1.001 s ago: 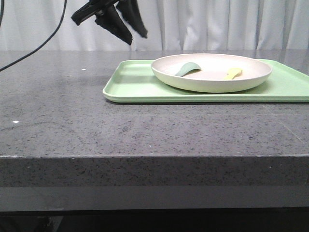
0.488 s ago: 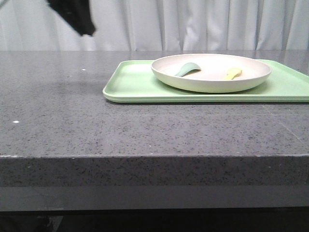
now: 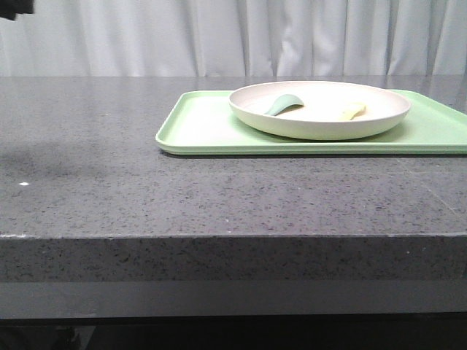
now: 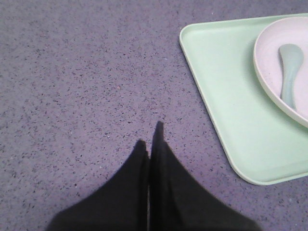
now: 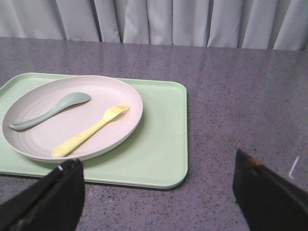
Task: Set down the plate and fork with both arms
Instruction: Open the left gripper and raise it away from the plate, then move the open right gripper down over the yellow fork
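The cream-white plate sits on the light-green tray at the right of the table. The pale-yellow fork lies in the plate's right half, clear in the right wrist view. A grey-green spoon lies in its left half. My left gripper is shut and empty, above bare table well left of the tray. In the front view only a dark bit of the left arm shows at the top left corner. My right gripper is open and empty, beside the tray's corner. It is out of the front view.
The dark speckled stone table stretches left of the tray. A white curtain hangs behind the table. The tray's right end runs past the front view's edge.
The left arm has moved up and to the left, from above the tray's left end to almost out of the front view. Plate, fork and spoon have not moved.
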Tool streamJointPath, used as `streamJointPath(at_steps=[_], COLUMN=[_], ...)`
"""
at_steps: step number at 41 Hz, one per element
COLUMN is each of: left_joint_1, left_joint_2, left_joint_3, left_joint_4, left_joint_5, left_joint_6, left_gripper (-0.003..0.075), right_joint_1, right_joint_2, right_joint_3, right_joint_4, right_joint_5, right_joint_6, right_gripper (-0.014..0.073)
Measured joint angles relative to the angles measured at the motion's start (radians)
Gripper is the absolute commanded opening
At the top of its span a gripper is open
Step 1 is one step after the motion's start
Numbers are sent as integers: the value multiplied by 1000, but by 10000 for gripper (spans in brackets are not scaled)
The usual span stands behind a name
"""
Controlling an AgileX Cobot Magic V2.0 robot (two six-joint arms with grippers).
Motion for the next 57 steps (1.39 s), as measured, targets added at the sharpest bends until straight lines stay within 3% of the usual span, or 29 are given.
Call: streamJointPath(at_steps=[9, 18, 26, 32, 42, 57], left_joint_1=[0, 0, 0, 0, 0, 0], left_joint_2=[-269, -483, -556, -556, -556, -556], left_joint_3=[306, 469, 496, 498, 498, 498], left_joint_4=[-2, -2, -3, -3, -4, -4], left_joint_5=[-215, -341, -373, -377, -378, -380], left_joint_6=[-2, -2, -2, -2, -2, -2], left_gripper=[-18, -18, -18, -18, -18, -18], right_joint_1=[0, 0, 77, 162, 170, 216], right_joint_2=[90, 295, 582, 822, 1114, 1338], right_joint_3=[-10, -168, -438, -661, -916, -1129], right_joint_4=[9, 157, 209, 217, 218, 26], right_joint_5=[5, 130, 311, 428, 547, 661], right_joint_6=[0, 0, 0, 73, 171, 331], right_gripper=[643, 643, 603, 549, 549, 549])
